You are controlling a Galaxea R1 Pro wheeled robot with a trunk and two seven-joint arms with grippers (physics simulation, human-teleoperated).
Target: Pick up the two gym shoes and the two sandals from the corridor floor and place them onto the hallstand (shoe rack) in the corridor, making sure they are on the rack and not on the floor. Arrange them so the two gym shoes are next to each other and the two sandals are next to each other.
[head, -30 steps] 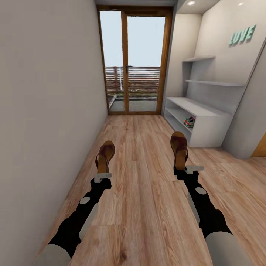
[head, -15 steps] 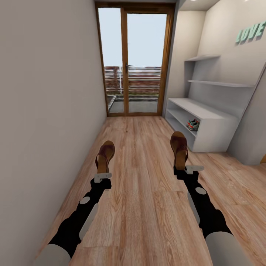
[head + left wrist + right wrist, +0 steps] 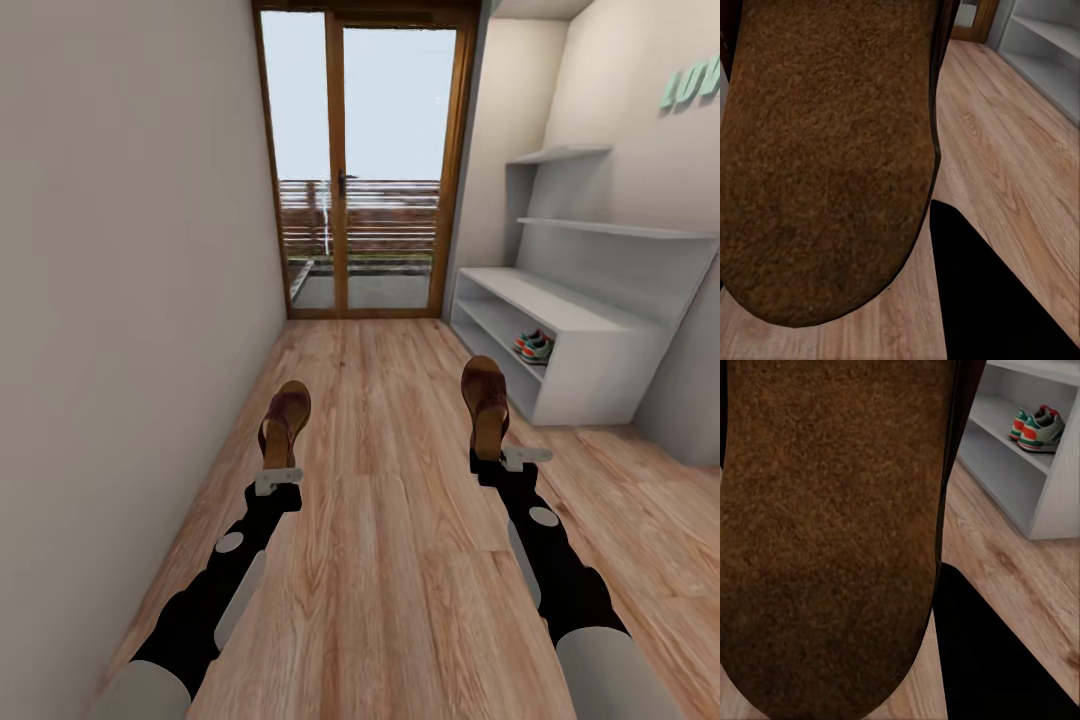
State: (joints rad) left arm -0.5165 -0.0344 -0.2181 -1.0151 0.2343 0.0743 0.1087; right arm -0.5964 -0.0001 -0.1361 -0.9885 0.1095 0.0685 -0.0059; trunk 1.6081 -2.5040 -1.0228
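Each arm holds a brown sandal above the wood corridor floor (image 3: 390,540). My left gripper (image 3: 279,470) is shut on the left sandal (image 3: 285,418), whose sole looms close in the left wrist view (image 3: 825,150). My right gripper (image 3: 492,458) is shut on the right sandal (image 3: 485,400), seen close up as a brown sole (image 3: 832,525). The two gym shoes (image 3: 536,346) sit side by side on the lower shelf of the pale grey hallstand (image 3: 580,330) at the right; the right wrist view shows the gym shoes (image 3: 1039,427) on that hallstand (image 3: 1009,465).
A grey wall (image 3: 130,300) runs along the left. A wood-framed glass door (image 3: 362,170) closes the corridor's far end. Stepped shelves (image 3: 610,228) and mint letters (image 3: 690,85) hang above the bench.
The whole view has shifted: the hallstand and door look nearer and the hallstand sits further right. Both arms and their sandals keep the same place in the picture.
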